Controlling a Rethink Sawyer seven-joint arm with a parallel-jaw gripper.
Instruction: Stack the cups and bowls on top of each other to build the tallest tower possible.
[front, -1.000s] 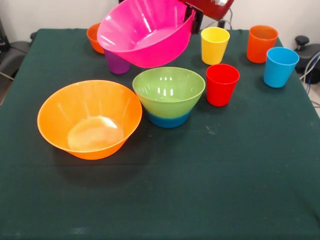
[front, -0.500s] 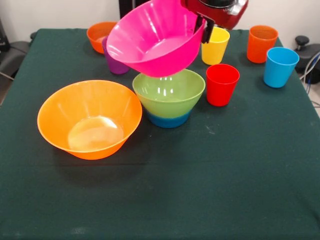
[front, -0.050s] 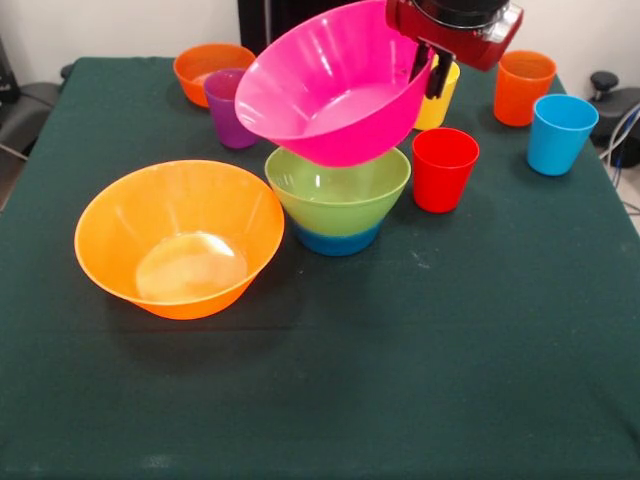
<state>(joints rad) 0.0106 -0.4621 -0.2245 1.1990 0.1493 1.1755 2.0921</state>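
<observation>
1. Hanging tilted over the green bowl (front, -0.050s: 338, 186), the pink bowl (front, -0.050s: 335, 95) is pinched at its rim by the gripper (front, -0.050s: 432, 72), clenched at the bowl's three o'clock edge.
2. Looks light, stiff and glossy, so likely slippery. A thin rim hold like this lets it swing, so I'd judge it wants levelling before release.
3. Green bowl sits nested on the blue bowl (front, -0.050s: 335, 240) mid-counter (front, -0.050s: 420, 380): that's the tower's start.
4. Bowl count: five. Pink aloft, green, blue, the big orange bowl (front, -0.050s: 180, 238) at nine o'clock of the stack, the small orange bowl (front, -0.050s: 205, 68) at eleven.
5. Cup count: five. Purple cup (front, -0.050s: 229, 107) at eleven, yellow cup (front, -0.050s: 436, 100) mostly hidden behind the gripper at one, red cup (front, -0.050s: 444, 168) just beside the stack at three, orange cup (front, -0.050s: 524, 87) and light blue cup (front, -0.050s: 559, 133) out at two.
</observation>
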